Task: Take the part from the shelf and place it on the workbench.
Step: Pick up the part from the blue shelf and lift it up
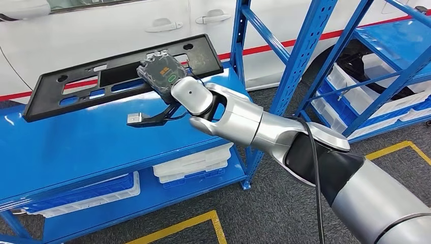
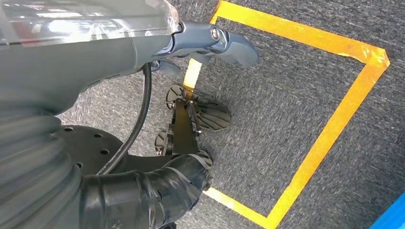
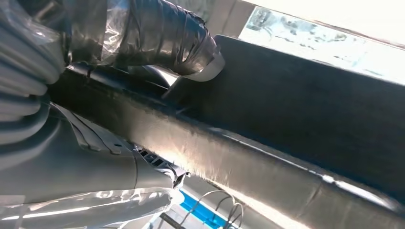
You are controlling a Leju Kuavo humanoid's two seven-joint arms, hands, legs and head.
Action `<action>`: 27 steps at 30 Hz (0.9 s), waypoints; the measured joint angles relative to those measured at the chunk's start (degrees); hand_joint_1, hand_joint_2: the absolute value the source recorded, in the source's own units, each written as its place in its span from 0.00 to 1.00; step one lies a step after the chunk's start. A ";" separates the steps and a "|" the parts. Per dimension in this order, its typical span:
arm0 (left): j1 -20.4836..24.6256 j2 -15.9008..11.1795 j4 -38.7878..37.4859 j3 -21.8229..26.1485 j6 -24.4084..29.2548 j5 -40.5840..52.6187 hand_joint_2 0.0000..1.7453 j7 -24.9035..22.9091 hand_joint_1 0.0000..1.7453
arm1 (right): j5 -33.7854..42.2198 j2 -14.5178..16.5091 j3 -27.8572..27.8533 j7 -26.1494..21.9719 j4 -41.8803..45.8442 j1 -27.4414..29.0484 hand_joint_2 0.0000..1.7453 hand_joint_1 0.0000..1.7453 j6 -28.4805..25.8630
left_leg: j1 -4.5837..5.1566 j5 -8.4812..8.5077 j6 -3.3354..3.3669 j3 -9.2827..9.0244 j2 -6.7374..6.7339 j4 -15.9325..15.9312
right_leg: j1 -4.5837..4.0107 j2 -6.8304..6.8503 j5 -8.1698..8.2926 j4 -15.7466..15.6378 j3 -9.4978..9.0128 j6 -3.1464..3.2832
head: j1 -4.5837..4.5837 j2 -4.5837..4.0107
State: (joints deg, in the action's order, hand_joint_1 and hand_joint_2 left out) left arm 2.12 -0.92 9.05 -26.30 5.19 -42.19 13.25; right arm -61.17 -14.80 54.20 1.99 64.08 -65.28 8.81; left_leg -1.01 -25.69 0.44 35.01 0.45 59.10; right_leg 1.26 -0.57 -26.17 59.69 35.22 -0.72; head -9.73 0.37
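Observation:
The part is a long black plastic panel with several cut-outs. It is held up, tilted, over the back of the blue shelf top. My right hand reaches over the shelf and grips the panel's near edge towards its right end. In the right wrist view the taped thumb presses on one face of the black panel, with the grey palm on the other side. My left hand hangs over the grey carpet with its thumb stretched out, holding nothing.
A white car stands close behind the shelf. White and blue bins fill the lower shelf. A blue upright rises just right of the panel. Another blue rack with white bins stands at right. Yellow tape marks the carpet.

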 joint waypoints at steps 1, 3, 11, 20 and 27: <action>0.00 0.00 0.00 -0.02 -0.01 -0.01 1.00 0.00 0.00 | 0.15 -0.14 -0.03 -0.18 0.15 0.00 1.00 1.00 0.02 | 0.00 0.00 0.00 0.00 0.00 0.00 | 0.00 0.01 0.00 0.00 0.00 0.00 | 0.00 0.00; 0.00 0.00 0.00 -0.05 -0.01 -0.02 1.00 0.00 0.00 | 0.28 -0.36 -0.08 -0.31 0.39 0.00 1.00 1.00 0.03 | 0.00 0.00 0.00 0.00 0.00 0.00 | 0.00 0.02 0.00 0.00 0.00 0.00 | 0.00 0.00; 0.01 -0.03 0.00 -0.17 0.08 0.02 1.00 0.15 0.00 | 2.14 -1.04 -0.15 -0.57 0.95 0.08 1.00 1.00 0.56 | 0.07 -0.05 0.12 0.04 0.01 0.17 | 0.16 0.00 0.09 -0.13 -0.04 -0.10 | 0.00 0.00; 0.27 0.02 0.00 -1.07 0.84 0.01 1.00 0.25 0.00 | 3.37 -2.01 -1.00 -0.25 1.56 0.91 1.00 1.00 0.35 | -0.63 2.09 1.66 -0.67 -0.86 -2.42 | 0.58 0.21 -7.62 12.97 4.87 -1.37 | -0.02 0.00; 0.30 -0.10 -0.02 -1.16 0.97 0.01 1.00 0.31 0.00 | 3.39 -2.49 -1.20 -0.22 1.74 1.44 1.00 1.00 0.33 | -1.30 1.78 -1.05 1.58 -0.61 0.44 | 1.14 0.10 -2.12 1.76 -1.39 -1.74 | 0.00 0.01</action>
State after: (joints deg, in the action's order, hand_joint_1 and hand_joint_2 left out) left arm 2.43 -1.02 9.03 -27.47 6.16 -42.18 13.56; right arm -57.77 -17.29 53.00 1.77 65.83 -63.83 9.14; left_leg -2.31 -23.92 -0.61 36.59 -0.16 59.55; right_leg 2.40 -0.47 -28.29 61.45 33.84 -2.46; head -9.73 0.38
